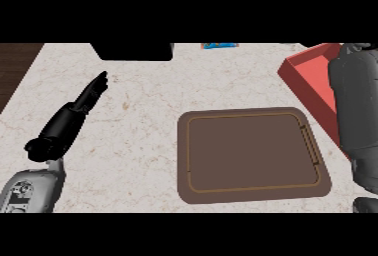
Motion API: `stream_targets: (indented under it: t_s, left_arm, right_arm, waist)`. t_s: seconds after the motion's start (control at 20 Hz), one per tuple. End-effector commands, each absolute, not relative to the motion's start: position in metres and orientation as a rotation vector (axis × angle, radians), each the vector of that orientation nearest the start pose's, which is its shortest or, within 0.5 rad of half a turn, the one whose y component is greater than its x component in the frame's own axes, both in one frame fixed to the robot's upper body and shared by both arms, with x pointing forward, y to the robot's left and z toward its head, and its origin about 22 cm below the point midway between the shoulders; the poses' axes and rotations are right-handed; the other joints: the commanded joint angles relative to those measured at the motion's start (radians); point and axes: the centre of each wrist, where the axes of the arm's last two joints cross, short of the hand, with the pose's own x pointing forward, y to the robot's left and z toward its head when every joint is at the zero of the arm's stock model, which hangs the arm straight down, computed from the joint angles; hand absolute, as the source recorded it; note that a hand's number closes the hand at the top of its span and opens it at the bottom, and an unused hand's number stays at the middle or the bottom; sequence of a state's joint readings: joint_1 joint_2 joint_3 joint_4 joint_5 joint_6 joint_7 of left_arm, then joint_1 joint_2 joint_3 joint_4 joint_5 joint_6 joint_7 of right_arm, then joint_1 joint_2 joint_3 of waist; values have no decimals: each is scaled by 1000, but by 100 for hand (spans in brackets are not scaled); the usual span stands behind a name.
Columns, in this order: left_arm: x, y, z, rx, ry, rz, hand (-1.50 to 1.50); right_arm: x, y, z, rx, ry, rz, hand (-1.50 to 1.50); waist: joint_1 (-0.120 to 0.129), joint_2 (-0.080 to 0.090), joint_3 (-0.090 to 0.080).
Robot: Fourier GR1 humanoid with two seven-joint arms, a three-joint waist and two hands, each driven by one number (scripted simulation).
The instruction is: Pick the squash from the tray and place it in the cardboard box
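Left hand [92,92] rests straight-fingered on the table [133,140]; right hand's state cannot be told. With the brown tray [255,155] bare, release squarely inside the red box [310,75].

Kitchen, pale marble counter [140,145], brown tray [251,192] on it
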State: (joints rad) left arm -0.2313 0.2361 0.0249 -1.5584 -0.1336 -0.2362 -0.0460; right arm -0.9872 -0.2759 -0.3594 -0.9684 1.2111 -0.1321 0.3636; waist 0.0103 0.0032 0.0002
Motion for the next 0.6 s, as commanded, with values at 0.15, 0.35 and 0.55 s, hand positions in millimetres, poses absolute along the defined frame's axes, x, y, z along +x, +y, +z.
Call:
stream_targets:
  t_s: [0.15,0.35,0.55]
  left_arm:
    - [293,264,70,69,-1749,-555,0]
    - [298,268,72,60,-1771,-530,0]
    - [296,268,73,95,-1748,-549,0]
  right_arm:
    - [436,-331,187,-1479,-1205,444,150]
    - [429,-374,190,-1324,-1049,539,150]
    - [424,-404,194,-1174,-946,583,150]
  waist:
    - [13,8,0]
    - [8,8,0]
    - [15,8,1]
